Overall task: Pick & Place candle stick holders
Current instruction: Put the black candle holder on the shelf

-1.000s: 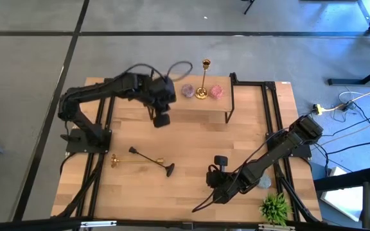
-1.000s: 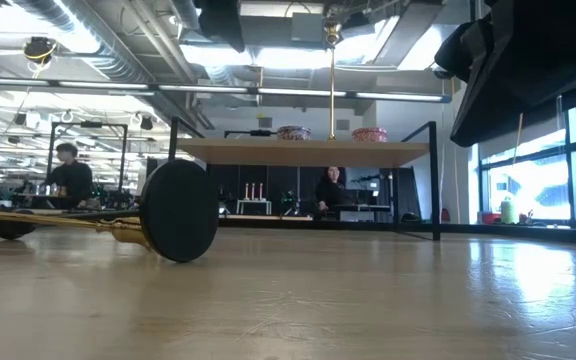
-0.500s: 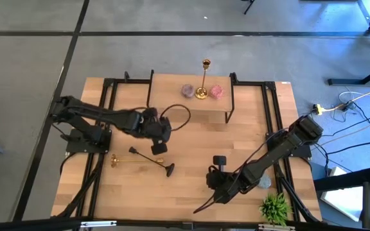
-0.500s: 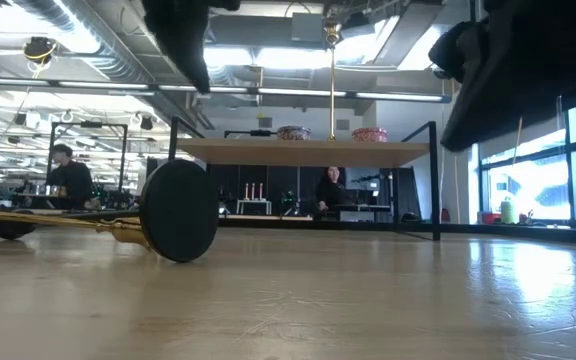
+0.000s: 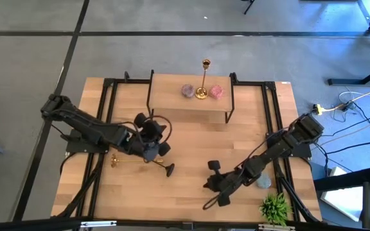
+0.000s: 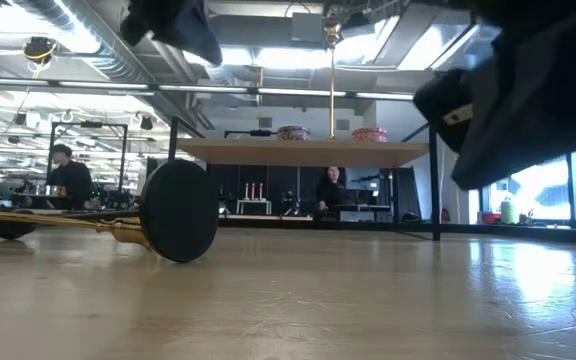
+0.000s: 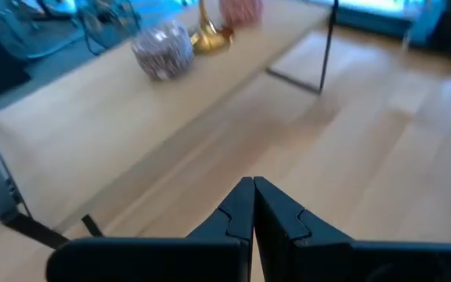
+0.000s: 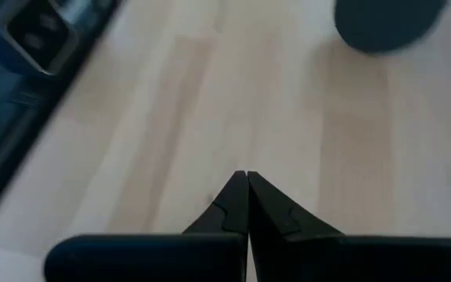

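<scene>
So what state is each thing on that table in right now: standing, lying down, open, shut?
Gold candle stick holder on the shelf: standing upright between two small bowls.
Second gold candle stick holder: lying flat on the table.
Black candle stick holder: lying flat on the table, partly under the left arm.
Left gripper: jaws shut, holding nothing, above the lying holders.
Right gripper: jaws shut, holding nothing.
Green plant: upright at the table's corner.
</scene>
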You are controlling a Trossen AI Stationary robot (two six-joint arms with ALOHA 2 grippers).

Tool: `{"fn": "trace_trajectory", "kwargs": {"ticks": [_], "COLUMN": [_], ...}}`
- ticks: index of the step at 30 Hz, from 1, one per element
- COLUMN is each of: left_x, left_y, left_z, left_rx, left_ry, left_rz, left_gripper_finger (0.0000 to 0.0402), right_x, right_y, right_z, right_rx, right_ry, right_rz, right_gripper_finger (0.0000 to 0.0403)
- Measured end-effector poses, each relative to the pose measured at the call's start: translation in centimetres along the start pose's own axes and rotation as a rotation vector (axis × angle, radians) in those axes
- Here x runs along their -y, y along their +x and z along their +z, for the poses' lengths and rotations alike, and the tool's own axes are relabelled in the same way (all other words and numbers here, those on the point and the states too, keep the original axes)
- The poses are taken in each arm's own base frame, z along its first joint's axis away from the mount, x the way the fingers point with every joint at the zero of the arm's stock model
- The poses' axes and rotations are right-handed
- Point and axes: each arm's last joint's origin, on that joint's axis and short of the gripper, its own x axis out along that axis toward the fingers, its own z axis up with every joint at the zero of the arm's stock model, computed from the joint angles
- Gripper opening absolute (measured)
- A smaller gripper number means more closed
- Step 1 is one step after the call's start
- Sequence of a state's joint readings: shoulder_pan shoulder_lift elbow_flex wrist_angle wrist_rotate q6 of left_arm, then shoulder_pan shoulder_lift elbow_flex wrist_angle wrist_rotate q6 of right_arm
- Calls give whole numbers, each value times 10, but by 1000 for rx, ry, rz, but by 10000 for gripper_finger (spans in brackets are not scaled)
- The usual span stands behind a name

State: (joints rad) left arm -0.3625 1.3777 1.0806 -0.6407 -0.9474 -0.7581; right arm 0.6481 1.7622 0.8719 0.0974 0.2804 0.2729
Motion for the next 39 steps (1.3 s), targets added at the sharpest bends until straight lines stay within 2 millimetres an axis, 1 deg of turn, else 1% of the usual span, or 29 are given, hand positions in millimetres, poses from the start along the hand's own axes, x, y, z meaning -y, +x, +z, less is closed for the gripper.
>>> {"fn": "trace_trajectory", "kwargs": {"ticks": [5, 10, 14, 18, 21, 25, 29, 33, 36, 39], "left_x": [7, 12, 10, 5, 3, 8, 17, 27, 32, 32], "left_y": [-11, -11, -2, 13, 23, 31, 29, 23, 17, 13], "left_z": [-12, -27, -31, -24, -15, -7, -6, -17, -30, -45], "left_rx": [154, 283, 295, 254, 235, 249, 270, 263, 268, 271], "left_ry": [-141, -244, -301, -344, -347, -311, -265, -218, -204, -199], "left_rz": [50, 90, 95, 89, 71, 36, -5, -20, -18, -18], "left_gripper_finger": [2, 2, 2, 2, 2, 2, 2, 2, 2, 2], "right_x": [-14, -25, -24, -16, -7, 0, 3, 1, 1, 4], "right_y": [-5, -10, -10, -7, -8, -7, -7, -9, -10, -10], "right_z": [1, 0, -2, -6, -10, -14, -11, -3, 2, 8], "right_rx": [75, 124, 101, 30, 4, 105, 210, 286, 333, 348], "right_ry": [-96, -187, -226, -266, -263, -256, -274, -322, -326, -300], "right_rz": [-53, -147, -162, -170, -132, -55, -17, -19, -26, -93], "right_gripper_finger": [0, 0, 0, 0, 0, 0, 0, 0, 0, 0]}}
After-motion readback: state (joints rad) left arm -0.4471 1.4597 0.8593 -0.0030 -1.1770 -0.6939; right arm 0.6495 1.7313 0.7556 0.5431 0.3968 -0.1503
